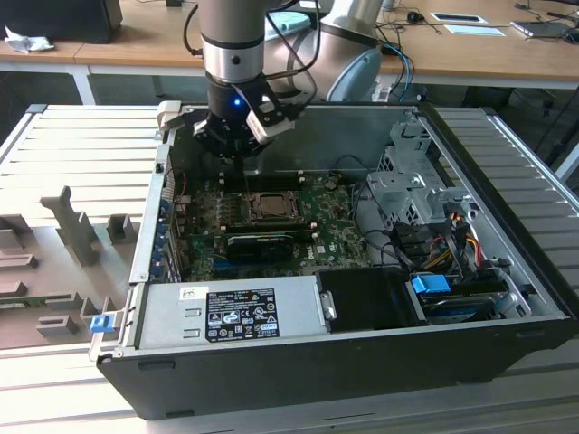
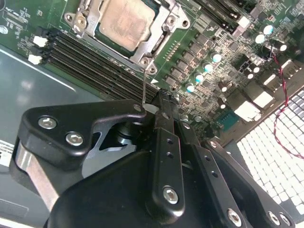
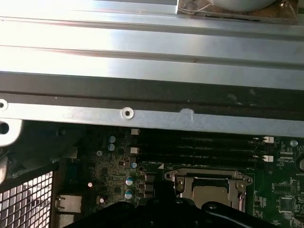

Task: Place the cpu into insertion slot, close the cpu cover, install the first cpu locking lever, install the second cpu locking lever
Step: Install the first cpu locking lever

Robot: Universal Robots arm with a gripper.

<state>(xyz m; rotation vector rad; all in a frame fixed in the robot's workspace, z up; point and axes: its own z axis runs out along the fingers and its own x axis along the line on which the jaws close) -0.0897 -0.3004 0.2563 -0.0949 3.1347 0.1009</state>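
Nearest in the second wrist view, the claw seems pinched shut on the thin locking lever. Beyond it, the cpu sits in the insertion slot beneath the lowered cpu cover. Lever installation looks to be the step in hand; seating it likely demands a steady pinch.
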